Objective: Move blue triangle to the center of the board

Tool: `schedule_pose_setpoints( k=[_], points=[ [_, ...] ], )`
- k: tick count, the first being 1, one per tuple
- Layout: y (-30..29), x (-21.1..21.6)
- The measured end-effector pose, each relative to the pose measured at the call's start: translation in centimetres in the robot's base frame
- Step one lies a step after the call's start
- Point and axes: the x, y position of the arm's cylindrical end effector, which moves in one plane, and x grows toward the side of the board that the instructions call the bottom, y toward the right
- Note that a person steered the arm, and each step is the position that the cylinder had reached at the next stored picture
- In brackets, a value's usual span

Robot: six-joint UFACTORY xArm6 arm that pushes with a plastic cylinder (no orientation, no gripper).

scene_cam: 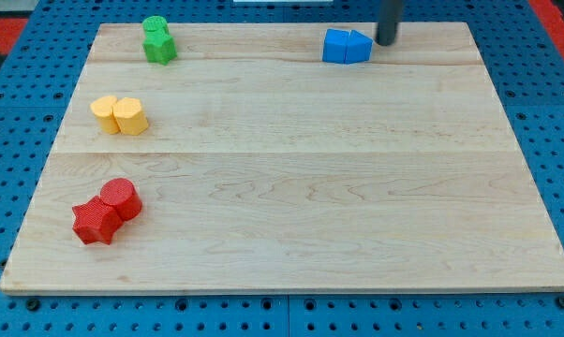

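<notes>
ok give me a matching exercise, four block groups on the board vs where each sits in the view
Things:
1. blue blocks
2. green block
3. yellow blocks
4. red blocks

Places:
A. left edge, about mid-height
B. top, right of centre, just left of my tip
C. bottom left
D. top left

Pairs: 1-B, 2-D, 3-A, 4-C

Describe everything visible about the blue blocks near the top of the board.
The blue blocks look like matte plastic: a cube-like piece at the view's left pressed against a wedge-shaped triangle piece at the view's right. They rest flat on the wooden board near its top edge, right of centre. My tip sits just to their right, close to or touching the wedge.
</notes>
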Motion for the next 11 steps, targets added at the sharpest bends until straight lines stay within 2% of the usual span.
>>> schedule_pose_setpoints(
  k=[1,2,3,4,5,6,7,8,9,11],
  points=[
    [-0.3,0.2],
    [-0.6,-4.6],
    [-2.5,-1.4],
    [-2.5,4.5],
    [0.7,2.0],
    [0.7,-1.9],
    [-5.0,-2.0],
    [-9.0,-1.3],
    [-9.6,-1.3],
    [-11.0,4.9]
  ],
)
